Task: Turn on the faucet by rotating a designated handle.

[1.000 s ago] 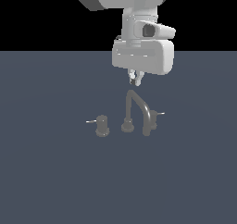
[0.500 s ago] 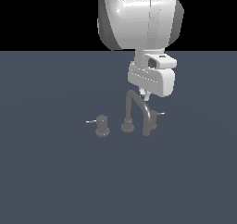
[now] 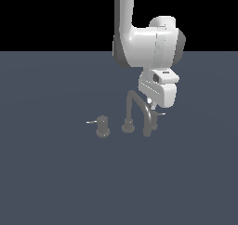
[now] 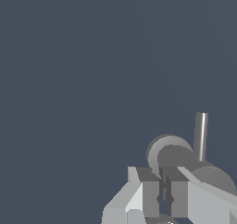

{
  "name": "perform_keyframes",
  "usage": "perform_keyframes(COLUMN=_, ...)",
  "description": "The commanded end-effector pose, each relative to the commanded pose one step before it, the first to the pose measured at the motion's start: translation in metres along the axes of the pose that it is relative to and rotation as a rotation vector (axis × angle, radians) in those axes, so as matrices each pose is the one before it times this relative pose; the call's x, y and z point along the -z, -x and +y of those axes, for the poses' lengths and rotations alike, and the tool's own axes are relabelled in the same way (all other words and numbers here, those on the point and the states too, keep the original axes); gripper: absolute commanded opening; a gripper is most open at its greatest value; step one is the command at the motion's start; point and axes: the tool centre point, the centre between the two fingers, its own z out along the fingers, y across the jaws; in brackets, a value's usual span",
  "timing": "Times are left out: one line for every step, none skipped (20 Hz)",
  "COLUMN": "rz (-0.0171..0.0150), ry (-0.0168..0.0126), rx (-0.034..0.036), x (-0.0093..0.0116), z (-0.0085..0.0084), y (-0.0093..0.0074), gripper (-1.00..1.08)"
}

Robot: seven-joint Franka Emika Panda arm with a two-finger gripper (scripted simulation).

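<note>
The faucet [image 3: 135, 109] is a dark grey tap set with a tall arched spout and two stubby knobs. The handle [image 3: 154, 122] is the knob at the exterior view's right; its pale pin [image 3: 161, 113] sticks out rightwards. My gripper [image 3: 150, 103] hangs just above this handle, behind the spout's arch, its fingers mostly hidden by the hand. In the wrist view the gripper [image 4: 162, 174] is slightly open with nothing between its fingers [image 4: 149, 190]. The handle's round top [image 4: 167, 150] and its pin [image 4: 201, 136] lie just beyond the fingertips.
The other knob [image 3: 102, 126], with its pale pin [image 3: 90, 122] pointing leftwards, stands at the exterior view's left of the spout base [image 3: 128, 126]. All stand on a flat dark blue-grey surface [image 3: 56, 173].
The arm has swung to the exterior view's right and come down, bringing the gripper from above the spout to just over the right-hand knob. The faucet parts have not moved.
</note>
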Motion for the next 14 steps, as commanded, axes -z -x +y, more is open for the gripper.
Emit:
perform_keyframes(rz=0.00001, ry=0.00724, rx=-0.0369, x=-0.01297, z=0.00311, y=-0.01214, gripper=-1.0)
perform_keyframes(rz=-0.00011, ry=-0.00016, rx=-0.0082, x=-0.00226, z=-0.00052, y=-0.00218, gripper=-1.0)
perform_keyframes(rz=-0.00013, ry=-0.00015, rx=-0.00697, x=-0.0019, z=-0.00045, y=-0.00186, gripper=-1.0)
perform_keyframes(rz=-0.00014, ry=-0.00013, rx=-0.00573, x=-0.00154, z=-0.00037, y=-0.00153, gripper=-1.0)
perform_keyframes(rz=-0.00013, ry=-0.00011, rx=-0.00442, x=-0.00118, z=-0.0003, y=-0.00117, gripper=-1.0)
perform_keyframes(rz=-0.00011, ry=-0.00008, rx=-0.00316, x=-0.00083, z=-0.00021, y=-0.00085, gripper=-1.0)
perform_keyframes(rz=-0.00007, ry=-0.00005, rx=-0.00183, x=-0.00049, z=-0.00014, y=-0.00048, gripper=-1.0)
perform_keyframes(rz=-0.00003, ry=-0.00002, rx=-0.00069, x=-0.00016, z=-0.00002, y=-0.00021, gripper=-1.0)
perform_keyframes(rz=0.0, ry=0.0, rx=0.0, x=0.0, z=0.0, y=0.0, gripper=-1.0)
perform_keyframes(rz=0.0, ry=0.0, rx=0.0, x=0.0, z=0.0, y=0.0, gripper=-1.0)
perform_keyframes(rz=0.0, ry=0.0, rx=0.0, x=0.0, z=0.0, y=0.0, gripper=-1.0)
perform_keyframes(rz=0.00109, ry=-0.03507, rx=0.03189, x=0.02265, z=-0.01939, y=0.01913, gripper=-1.0)
perform_keyframes(rz=-0.00021, ry=0.00365, rx=-0.00338, x=-0.00223, z=0.0057, y=-0.00387, gripper=-1.0)
perform_keyframes(rz=-0.00021, ry=0.00372, rx=-0.00345, x=-0.00227, z=0.00577, y=-0.00393, gripper=-1.0)
